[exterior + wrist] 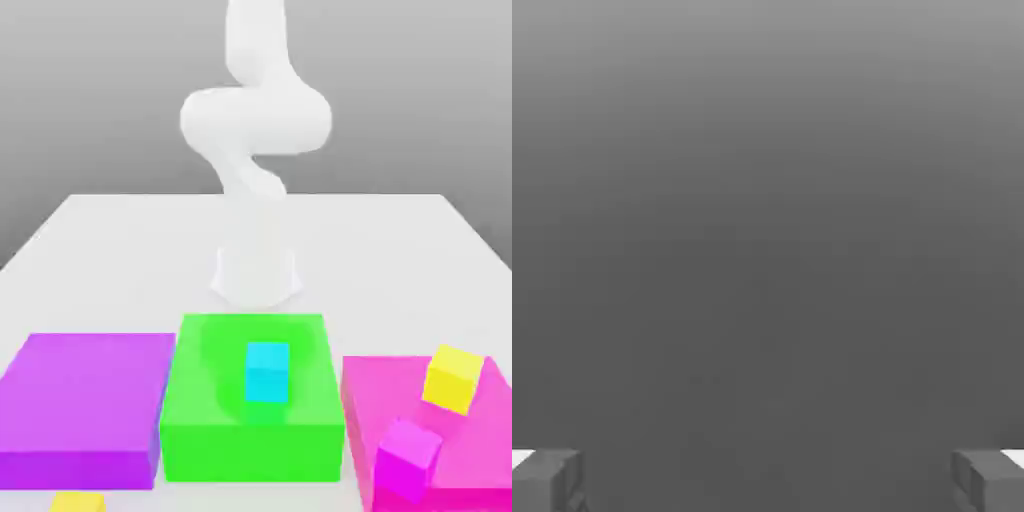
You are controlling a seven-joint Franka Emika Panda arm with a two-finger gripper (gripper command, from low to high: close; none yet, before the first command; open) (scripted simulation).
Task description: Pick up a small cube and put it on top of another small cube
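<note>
A small cyan cube stands on the green block in the middle. On the pink block at the exterior view's right, a small yellow cube sits tilted and a small magenta cube lies nearer the front. Another small yellow cube lies at the front left, cut off by the picture's edge. The white arm rises behind the blocks. In the hand view my gripper is open, its grey fingertips far apart, with nothing between them and only plain grey beyond.
A flat purple block lies at the exterior view's left, beside the green one. The three blocks form a row along the front of the white table, and the arm's base stands just behind the green block.
</note>
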